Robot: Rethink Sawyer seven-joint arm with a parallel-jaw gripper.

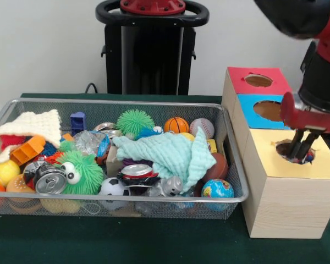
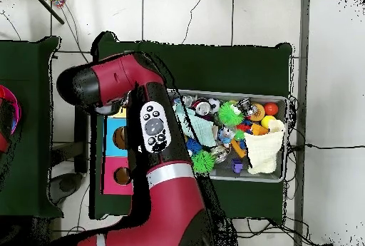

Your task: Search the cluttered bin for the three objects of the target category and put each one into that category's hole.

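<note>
My gripper point(image 1: 298, 155) hangs over the yellow-topped wood box point(image 1: 324, 165) at the right, its fingertips down in the round ragged hole point(image 1: 282, 147). The fingers stand close together, shut on a crumpled wrapper point(image 1: 308, 159); only a scrap of its red and blue print shows at the hole's edge. The wire mesh bin point(image 1: 115, 102) lies to the left, full of clutter. A crumpled silvery and blue plastic piece point(image 1: 91, 142) lies in its left middle. In the overhead view my arm point(image 2: 153, 125) hides the gripper and the hole; the bin point(image 2: 286, 137) shows to its right.
The blue-topped hole point(image 1: 268, 110) and red-topped hole point(image 1: 258, 81) sit behind the yellow one. The bin holds a mint cloth point(image 1: 170, 154), a cream knitted cloth point(image 1: 36, 126), green spiky balls point(image 1: 136, 122), cans point(image 1: 48, 180) and small balls point(image 1: 217, 190). The pedestal point(image 1: 151, 49) stands behind.
</note>
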